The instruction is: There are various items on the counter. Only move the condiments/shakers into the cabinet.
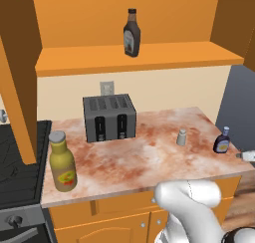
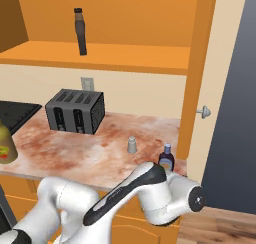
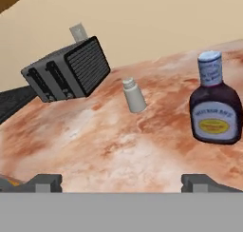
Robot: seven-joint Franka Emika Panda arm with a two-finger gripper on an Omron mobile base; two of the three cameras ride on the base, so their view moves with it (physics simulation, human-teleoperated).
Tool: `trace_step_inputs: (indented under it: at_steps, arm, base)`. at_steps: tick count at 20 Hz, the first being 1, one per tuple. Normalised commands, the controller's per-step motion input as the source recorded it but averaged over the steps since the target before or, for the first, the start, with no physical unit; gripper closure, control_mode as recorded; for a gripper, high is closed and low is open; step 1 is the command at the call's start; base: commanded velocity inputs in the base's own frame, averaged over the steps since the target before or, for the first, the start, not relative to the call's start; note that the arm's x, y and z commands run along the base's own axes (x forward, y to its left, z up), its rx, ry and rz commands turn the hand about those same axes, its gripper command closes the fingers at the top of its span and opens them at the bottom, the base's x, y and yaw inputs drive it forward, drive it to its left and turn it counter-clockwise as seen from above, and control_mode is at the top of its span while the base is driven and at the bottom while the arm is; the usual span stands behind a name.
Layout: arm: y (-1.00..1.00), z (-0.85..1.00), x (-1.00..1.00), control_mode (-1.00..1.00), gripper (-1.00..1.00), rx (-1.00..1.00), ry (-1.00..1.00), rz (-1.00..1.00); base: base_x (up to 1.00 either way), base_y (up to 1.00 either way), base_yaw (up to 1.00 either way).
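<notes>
Jaws spread wide, holding nothing, low over surface (image 3: 118,145). Blue bottle (image 3: 215,105) nearest (likely light, rigid, slick): best pinched across belly. Shaker (image 3: 134,96) just beyond.

Dark grey toaster (image 1: 109,117), mottled reddish-cream counter (image 1: 149,160), orange cabinet (image 1: 134,60).

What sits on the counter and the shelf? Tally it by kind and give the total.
Bottles: 3. Brown bottle on the shelf, olive bottle and small dark bottle on the counter.
Shakers: 1. Grey shaker on the counter.
Toasters: 1. Toaster on the counter.
Total: 5.
</notes>
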Motion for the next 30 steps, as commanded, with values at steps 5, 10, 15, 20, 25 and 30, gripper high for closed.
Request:
trace_step_inputs:
  at_steps: [5,10,15,20,25,30]
  arm:
    - [-0.67,0.00,0.22,-1.00,-1.00,0.17,-0.01,0.29]
    - [-0.31,-0.17,0.38,-1.00,-1.00,0.04,-0.10,0.24]
    - [-0.03,-0.35,0.24,-1.00,-1.00,0.00,-0.27,0.28]
    - [0.00,-0.29,0.14,-1.00,-1.00,0.02,-0.27,0.24]
    - [0.00,-0.01,0.06,-1.00,-1.00,0.00,-0.01,0.02]
    - [0.00,0.00,0.31,-1.00,-1.00,0.00,0.00,0.00]
  base:
    - [0.00,0.00,0.00]
    - [0.00,0.00,0.00]
    - [0.00,0.00,0.00]
    - [0.00,0.00,0.00]
    - [0.00,0.00,0.00]
    - [0.00,0.00,0.00]
